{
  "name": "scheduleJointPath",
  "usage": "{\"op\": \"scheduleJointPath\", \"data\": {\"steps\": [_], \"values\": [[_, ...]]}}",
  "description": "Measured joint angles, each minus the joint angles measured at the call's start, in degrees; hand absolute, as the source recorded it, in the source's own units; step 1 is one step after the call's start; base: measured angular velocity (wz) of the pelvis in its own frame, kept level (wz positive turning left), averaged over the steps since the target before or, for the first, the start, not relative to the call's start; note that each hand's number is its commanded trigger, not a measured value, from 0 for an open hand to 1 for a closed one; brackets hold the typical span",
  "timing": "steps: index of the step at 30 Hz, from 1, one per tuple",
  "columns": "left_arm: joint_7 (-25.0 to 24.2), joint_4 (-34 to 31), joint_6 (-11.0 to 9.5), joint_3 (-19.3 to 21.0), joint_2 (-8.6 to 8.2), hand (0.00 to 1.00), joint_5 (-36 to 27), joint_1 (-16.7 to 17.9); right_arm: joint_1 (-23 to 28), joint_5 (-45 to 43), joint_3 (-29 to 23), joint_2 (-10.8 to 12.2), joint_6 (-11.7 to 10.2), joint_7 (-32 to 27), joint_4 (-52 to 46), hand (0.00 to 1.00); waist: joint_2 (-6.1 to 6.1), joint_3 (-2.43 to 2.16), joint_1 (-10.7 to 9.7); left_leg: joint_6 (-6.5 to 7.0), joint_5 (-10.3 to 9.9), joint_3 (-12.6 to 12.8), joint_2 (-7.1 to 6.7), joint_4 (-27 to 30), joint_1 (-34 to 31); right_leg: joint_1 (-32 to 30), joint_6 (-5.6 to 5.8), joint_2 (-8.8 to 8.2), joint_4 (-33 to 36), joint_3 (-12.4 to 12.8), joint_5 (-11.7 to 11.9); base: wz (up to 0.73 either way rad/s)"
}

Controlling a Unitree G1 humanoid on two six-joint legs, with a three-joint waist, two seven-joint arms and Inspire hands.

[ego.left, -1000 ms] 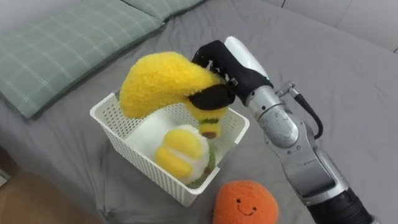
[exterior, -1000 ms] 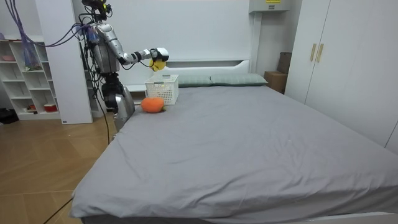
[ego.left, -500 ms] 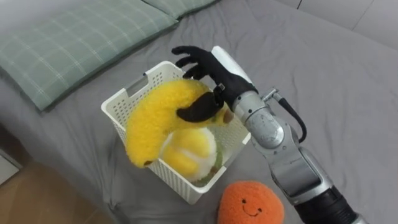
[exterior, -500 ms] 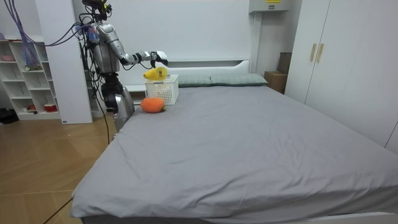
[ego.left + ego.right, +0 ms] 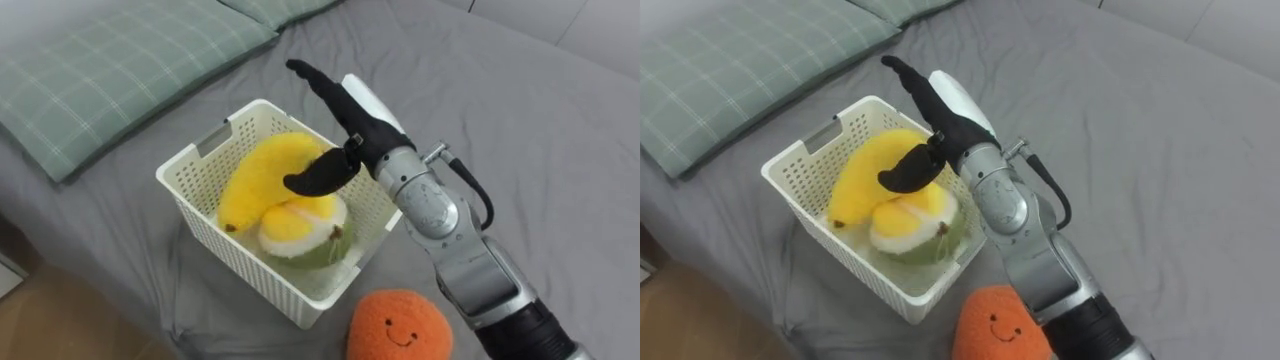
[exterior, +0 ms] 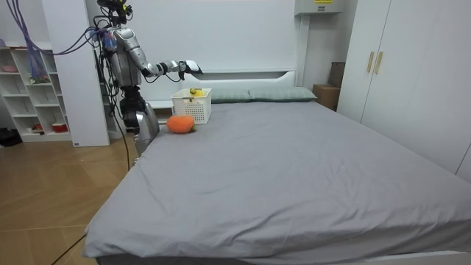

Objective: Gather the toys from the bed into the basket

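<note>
Fingers (image 5: 312, 82) of the right hand (image 5: 348, 132) are straight and spread wide, gripping nothing.

Left eye view: the hand hovers over the far rim of a white basket (image 5: 196, 157). A yellow banana (image 5: 262, 175) lies inside the basket, at 7 o'clock from the fingers and clear of them. The thumb crosses in front of it, and whether they touch cannot be told. The banana leans on a round white-and-green plush (image 5: 298, 228). The open hand above a toy that has settled suggests this toy is delivered. An orange plush (image 5: 395, 325) sits on the grey bed (image 5: 530, 130) at 5 o'clock from the basket, probably the next to collect. A checked pillow (image 5: 110, 70) lies at 10 o'clock.

Right eye view: same layout. The banana (image 5: 865, 180) rests low in the basket, beneath the spread hand.

Room view: the robot stands at the bed's head corner, right arm stretched over the basket (image 6: 193, 107), with the orange plush just beside it at 7 o'clock.
</note>
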Motion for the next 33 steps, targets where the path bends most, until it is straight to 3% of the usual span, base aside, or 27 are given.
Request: {"op": "scheduleJointPath", "data": {"steps": [11, 18, 26, 31, 33], "values": [[0.02, 0.00, 0.13, 0.12, 0.04, 0.00, 1.29, 0.18, 0.04, -0.42, 0.03, -1.19, 0.05, -0.08, 2.33, 0.00, -0.59, -0.20, 0.01, 0.04, 0.03, 0.53, 0.10, -0.08, -0.01, -0.19, 0.00, 0.03, -0.01, 0.43, 0.00, -0.02], [0.14, 0.02, 0.12, 0.10, 0.10, 0.00, 2.23, 0.07, 0.03, 0.24, -0.06, -1.70, 0.00, -0.84, 4.31, 0.00, -1.45, -0.11, -0.77, 0.05, 0.03, 0.58, 0.10, -0.07, 0.03, -0.13, 0.00, 0.02, -0.03, 0.51, 0.00, -0.01], [0.19, 0.97, 0.01, 1.98, -0.63, 0.00, 1.07, -0.45, 0.03, 0.47, -2.14, -2.90, -0.01, -1.03, 4.23, 0.00, -1.22, 0.12, -1.29, 0.11, -0.02, 1.12, 0.17, -0.06, 0.02, -0.32, 0.00, -0.02, -0.02, 0.67, 0.03, -0.01], [0.20, 3.58, 0.00, 2.67, -0.98, 0.00, 0.64, 0.07, 0.12, 2.35, -6.16, -3.25, -0.56, -2.65, 3.98, 0.00, -0.74, 0.37, -3.05, 0.20, 0.01, 1.67, 0.28, -0.28, 0.68, -0.18, 0.04, -0.02, -0.06, 1.38, 0.05, -0.04], [0.19, 3.63, -0.04, 2.66, -0.98, 0.00, 0.66, 0.77, 0.98, 4.30, -8.45, -3.69, -2.00, -3.67, 3.83, 0.00, -0.28, 0.19, -4.57, 0.24, -0.02, 2.10, 0.38, -0.31, 0.63, -0.32, 0.03, -0.02, 0.02, 1.67, 0.06, -0.08]]}}
